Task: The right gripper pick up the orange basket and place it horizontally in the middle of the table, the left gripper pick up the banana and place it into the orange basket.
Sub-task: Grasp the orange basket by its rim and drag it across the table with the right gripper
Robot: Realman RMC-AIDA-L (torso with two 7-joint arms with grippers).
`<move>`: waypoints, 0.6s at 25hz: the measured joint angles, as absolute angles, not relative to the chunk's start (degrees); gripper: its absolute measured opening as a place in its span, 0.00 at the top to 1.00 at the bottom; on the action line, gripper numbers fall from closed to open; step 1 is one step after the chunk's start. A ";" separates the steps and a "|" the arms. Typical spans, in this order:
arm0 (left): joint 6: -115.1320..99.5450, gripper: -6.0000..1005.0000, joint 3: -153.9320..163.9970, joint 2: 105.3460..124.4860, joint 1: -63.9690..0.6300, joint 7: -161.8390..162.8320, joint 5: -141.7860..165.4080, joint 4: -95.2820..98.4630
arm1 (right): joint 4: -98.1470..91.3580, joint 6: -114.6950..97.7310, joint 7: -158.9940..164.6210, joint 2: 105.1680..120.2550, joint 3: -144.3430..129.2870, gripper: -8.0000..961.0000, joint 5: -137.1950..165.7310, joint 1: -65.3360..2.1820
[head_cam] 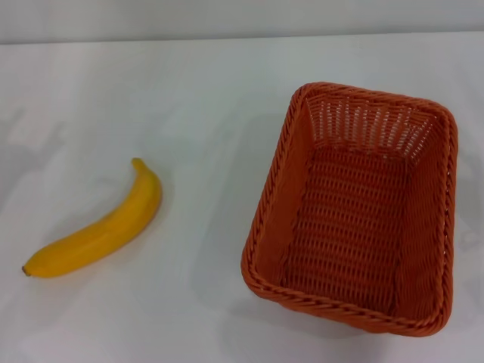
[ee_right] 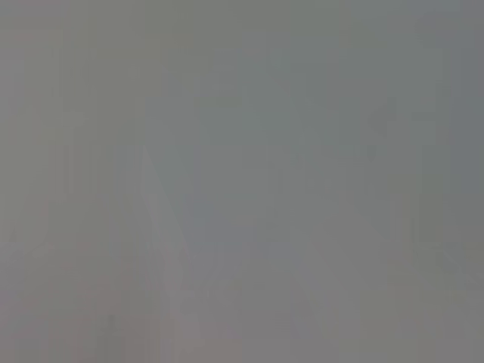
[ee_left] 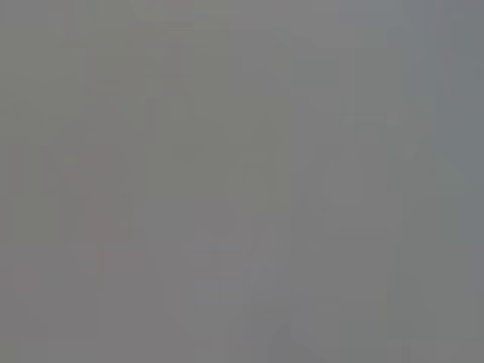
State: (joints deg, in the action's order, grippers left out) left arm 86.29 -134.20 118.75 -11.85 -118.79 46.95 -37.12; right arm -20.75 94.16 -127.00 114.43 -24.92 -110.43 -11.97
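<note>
In the head view an orange basket (head_cam: 355, 208) of woven wicker stands on the white table (head_cam: 197, 98) at the right, its long side running away from me, and it is empty. A yellow banana (head_cam: 98, 231) lies on the table at the left, well apart from the basket, its dark tip toward the near left. Neither gripper shows in the head view. Both wrist views show only a flat grey field with no object and no fingers.
The table's far edge meets a pale wall at the top of the head view. Bare tabletop lies between the banana and the basket and behind both.
</note>
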 joint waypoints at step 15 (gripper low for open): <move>87.02 0.12 -134.56 118.54 -9.27 -118.31 47.22 -37.12 | -54.76 90.81 -95.04 114.31 -26.23 0.19 -90.14 -19.79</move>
